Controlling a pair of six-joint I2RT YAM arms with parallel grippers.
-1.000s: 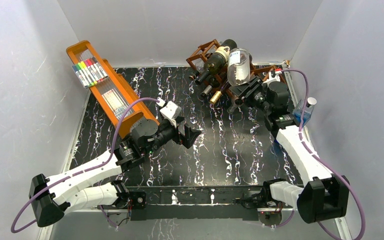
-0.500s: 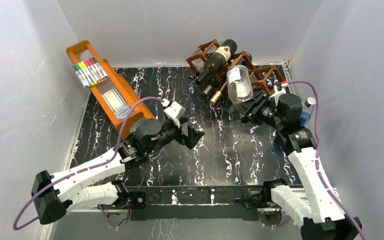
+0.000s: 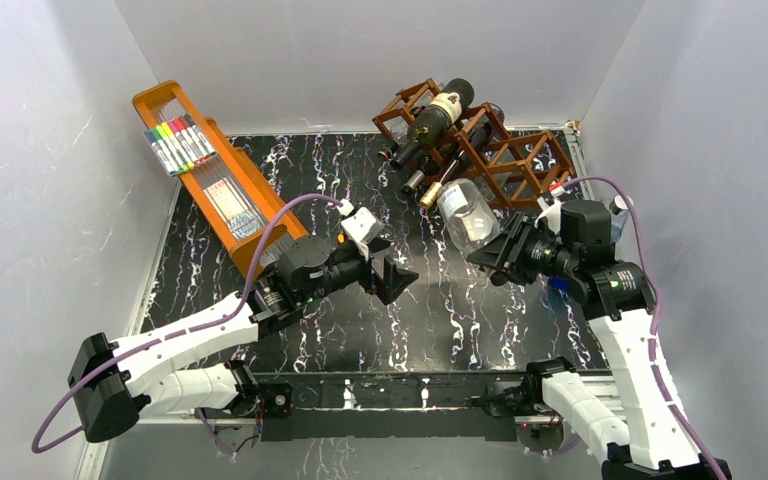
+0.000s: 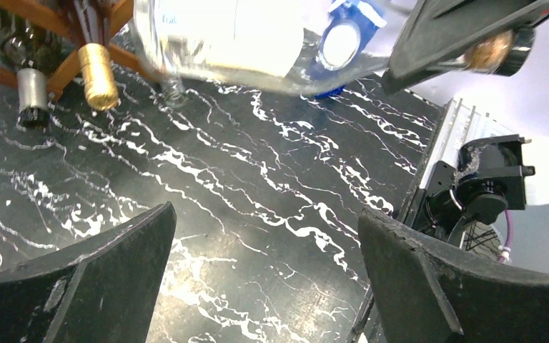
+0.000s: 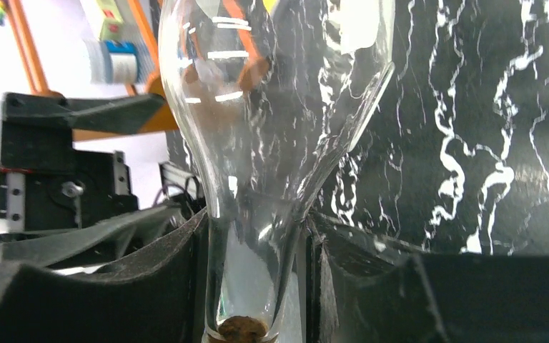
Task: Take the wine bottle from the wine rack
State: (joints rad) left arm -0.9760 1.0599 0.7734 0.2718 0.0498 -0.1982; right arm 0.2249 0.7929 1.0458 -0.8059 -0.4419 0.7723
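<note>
Right hand (image 3: 501, 250): clenched on the neck of the clear wine bottle (image 3: 468, 218). The cork end sits back toward the palm. The body juts out ahead of the fingertips, held above the bench (image 3: 360, 180).

Past the bottle's base, and apparently apart from it, is the wine rack (image 3: 520, 160). A labelled dark bottle (image 3: 435, 118) is lodged in it.

Out to this hand's left is the left hand (image 3: 396, 276), spread wide and empty, facing the bottle.

Judgement: the bottle looks clear of the lattice, so removal is essentially done. Remaining: set it down or pass it across.
</note>
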